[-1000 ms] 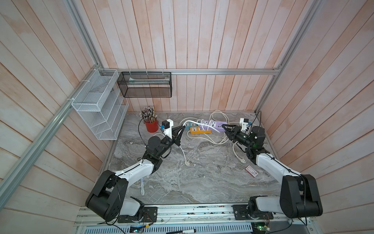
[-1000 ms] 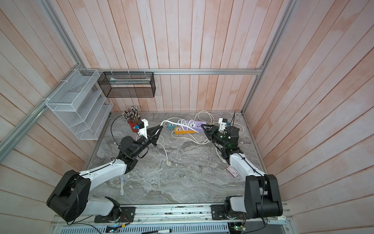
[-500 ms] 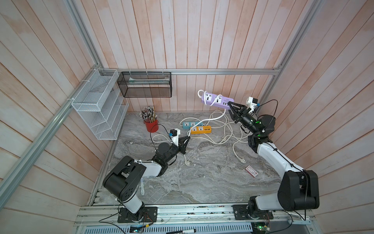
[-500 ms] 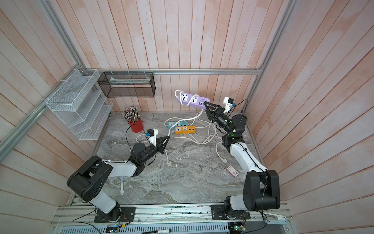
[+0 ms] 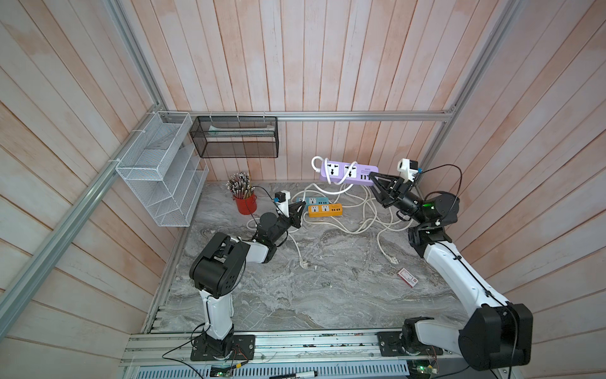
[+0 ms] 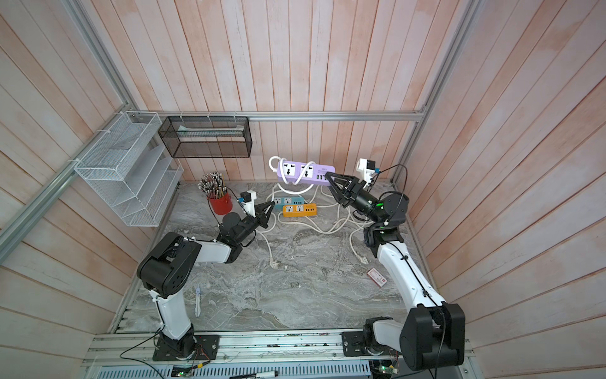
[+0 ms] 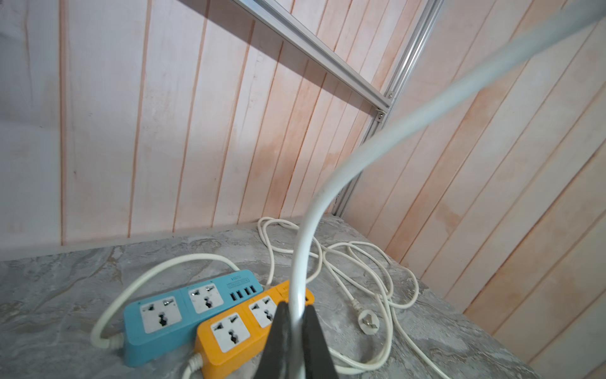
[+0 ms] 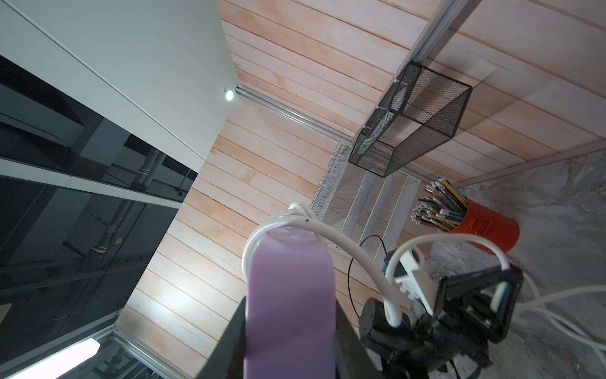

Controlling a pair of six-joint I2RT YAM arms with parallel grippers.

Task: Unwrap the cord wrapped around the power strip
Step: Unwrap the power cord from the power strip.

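Nearest the front edge, a black marker (image 5: pixel 295 375) lies on the rail. On the marble tabletop (image 5: pixel 295 295) a small red-and-white card (image 5: pixel 407 277) sits beside the right arm. Two loose plugs (image 5: pixel 303 264) lie farther in.

The left gripper (image 7: pixel 296 316) hangs low over the tabletop, its fingers (image 7: pixel 282 328) pinched tight on the white cord (image 7: pixel 300 262). Just beyond lie an orange strip (image 5: pixel 324 210) and a blue strip (image 5: pixel 311 200), touching side by side, with a red pencil cup (image 5: pixel 246 203) near them.

Well out from the back wall, the right gripper (image 5: pixel 373 175) holds the purple power strip (image 5: pixel 347 172) clear above the tabletop, fingers clamped on its USB end. Cord loops wrap around its body. A black mesh basket (image 5: pixel 234 137) and a white wire rack (image 5: pixel 157 183) hang on the walls.
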